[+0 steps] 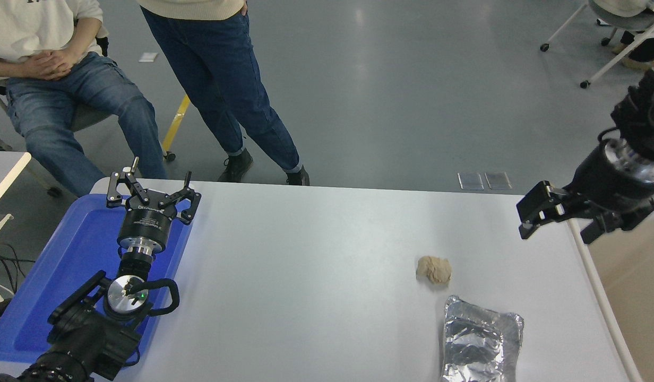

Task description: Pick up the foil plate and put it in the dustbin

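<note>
Foil plate (pixel 481 342), worktop's near right corner: judged light, thin, easily crushed, best gripped at rolled rim by right gripper (pixel 558 225), jaws spread, held above far right edge.

A robotics lab or test room: smooth grey poured floor (pixel 401 95) with a yellow tape line (pixel 174 123), wheeled chairs at 10 and 1 o'clock, 2 onlookers beyond the plain white rectangular table (pixel 316 276).
</note>
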Controlling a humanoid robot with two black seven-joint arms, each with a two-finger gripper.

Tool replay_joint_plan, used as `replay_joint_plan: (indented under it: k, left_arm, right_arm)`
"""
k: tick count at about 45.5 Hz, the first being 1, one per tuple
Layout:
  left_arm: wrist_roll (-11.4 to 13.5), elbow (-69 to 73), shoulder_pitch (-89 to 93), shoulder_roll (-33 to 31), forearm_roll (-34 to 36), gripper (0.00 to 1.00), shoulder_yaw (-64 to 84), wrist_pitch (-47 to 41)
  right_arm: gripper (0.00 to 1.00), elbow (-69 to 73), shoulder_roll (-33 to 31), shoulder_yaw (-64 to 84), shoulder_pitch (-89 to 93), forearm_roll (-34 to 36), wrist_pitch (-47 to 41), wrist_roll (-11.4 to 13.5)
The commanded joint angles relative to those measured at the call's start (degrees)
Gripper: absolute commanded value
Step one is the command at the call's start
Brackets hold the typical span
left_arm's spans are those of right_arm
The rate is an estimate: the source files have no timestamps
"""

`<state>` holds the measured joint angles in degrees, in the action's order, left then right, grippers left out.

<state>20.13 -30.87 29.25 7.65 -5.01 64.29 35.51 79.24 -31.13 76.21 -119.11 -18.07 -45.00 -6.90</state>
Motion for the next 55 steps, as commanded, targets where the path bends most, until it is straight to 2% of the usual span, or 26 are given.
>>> replay_joint_plan:
  k: [1,7,12,22,28,55]
  left_arm:
    - [0.0,0.0,-0.1,0.0,0.0,1.0,0.0,0.0]
    - [0.0,-0.1,-0.1,0.0,0.0,1.0,0.0,0.0]
    - [0.0,0.0,-0.1,0.1,-0.1,1.0,0.0,0.0]
    - [0.0,0.0,-0.1,0.0,-0.1,1.0,0.0,0.0]
    - [0.0,0.0,-0.1,0.0,-0.1,1.0,0.0,0.0]
    - [0.0,0.0,-0.1,0.0,-0.1,1.0,0.0,0.0]
  right_arm:
    - [1.0,-0.3,-4.6,0.5,4.3,-0.9,0.0,0.0]
    - [1.0,-0.4,-4.7,0.0,7.7,-1.0,0.0,0.0]
    - [0.94,-0.3,-4.6,-1.0,12.8,-0.5,0.3,0.0]
    - [0.96,-0.6,-4.6,-7.8,25.4,-0.5,18.4,0.0]
    - [0.97,-0.6,-4.3,-11.0,30.3,-1.0,25.0,0.0]
    - [0.98,-0.8,-2.4,-18.3,42.9,-1.1,30.3,0.1]
